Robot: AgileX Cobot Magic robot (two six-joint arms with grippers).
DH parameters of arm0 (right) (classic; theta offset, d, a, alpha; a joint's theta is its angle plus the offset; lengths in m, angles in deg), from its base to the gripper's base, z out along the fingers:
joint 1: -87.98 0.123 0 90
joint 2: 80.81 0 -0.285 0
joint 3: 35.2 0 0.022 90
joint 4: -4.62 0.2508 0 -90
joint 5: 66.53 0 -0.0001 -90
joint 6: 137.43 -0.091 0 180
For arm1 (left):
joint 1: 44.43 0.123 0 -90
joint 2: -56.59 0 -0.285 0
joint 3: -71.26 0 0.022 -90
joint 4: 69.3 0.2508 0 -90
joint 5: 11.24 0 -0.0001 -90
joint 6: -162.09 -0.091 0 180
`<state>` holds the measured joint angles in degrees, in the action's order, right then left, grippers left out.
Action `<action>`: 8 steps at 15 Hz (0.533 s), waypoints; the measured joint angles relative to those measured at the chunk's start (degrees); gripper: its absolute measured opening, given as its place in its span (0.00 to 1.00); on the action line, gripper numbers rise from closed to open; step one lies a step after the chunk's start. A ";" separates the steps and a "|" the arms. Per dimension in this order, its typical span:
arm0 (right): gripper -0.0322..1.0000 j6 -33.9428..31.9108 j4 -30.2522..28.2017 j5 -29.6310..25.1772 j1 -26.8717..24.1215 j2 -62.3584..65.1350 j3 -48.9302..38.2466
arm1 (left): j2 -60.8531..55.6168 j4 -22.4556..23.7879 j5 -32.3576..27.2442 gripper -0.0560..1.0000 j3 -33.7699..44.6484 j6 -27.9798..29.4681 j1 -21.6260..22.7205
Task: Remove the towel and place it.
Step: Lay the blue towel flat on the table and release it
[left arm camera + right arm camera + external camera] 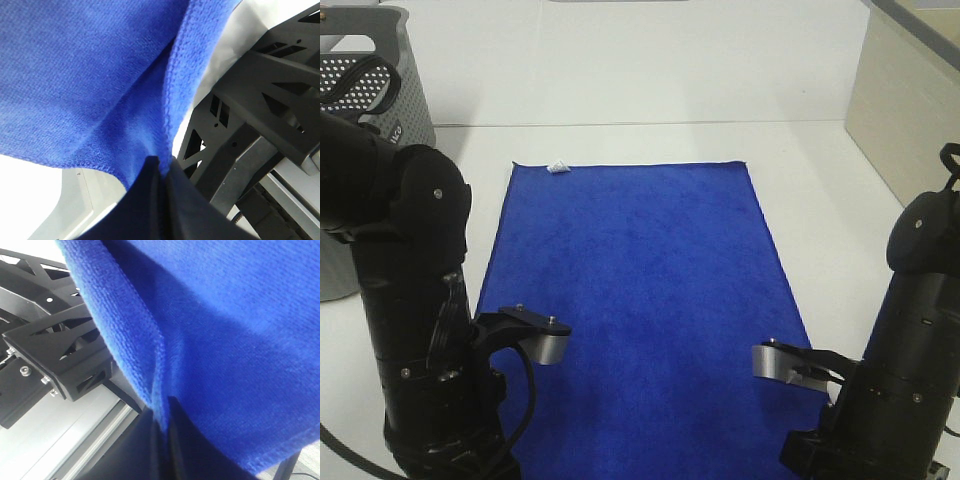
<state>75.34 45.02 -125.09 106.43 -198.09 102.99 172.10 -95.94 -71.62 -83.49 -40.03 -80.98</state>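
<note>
Closest to me are the two black arms, the left arm point(410, 300) at about 8 o'clock and the right arm point(910, 340) at about 4 o'clock, each bent over a near corner of the towel point(640, 290). The left tool point(162, 170) is clamped together on the towel's hem, and the right tool point(162, 410) is pinched shut on the opposite near corner, with the cloth bunching into a fold at each grip. The rest of the towel lies spread flat on the white tabletop point(650, 145), running away toward 12 o'clock, its white tag point(558, 168) at the far corner around 11 o'clock. A grey perforated basket point(380, 90) stands at 10 o'clock, just behind the left arm.

Both grips look thin, right at the hem, so I'd worry the plush cloth could slide out if the flat part drags on the tabletop. If one arm pulls ahead of the other, the towel would likely skew or wrinkle. A wide swing on the left might clip the basket.
</note>
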 joint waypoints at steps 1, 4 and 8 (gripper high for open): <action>0.06 0.00 -0.11 0.00 0.00 0.00 0.00 | 0.00 -0.06 0.00 0.05 0.00 0.00 0.00; 0.15 0.00 -0.46 -0.17 0.00 0.00 0.00 | 0.00 -2.12 -0.17 0.08 0.00 0.06 0.00; 0.34 0.00 -1.66 -0.23 0.00 0.00 0.00 | 0.00 -3.27 -0.11 0.25 0.00 0.06 0.00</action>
<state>75.34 43.35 -125.32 106.43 -198.09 102.99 172.10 -99.21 -71.74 -83.49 -39.97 -80.98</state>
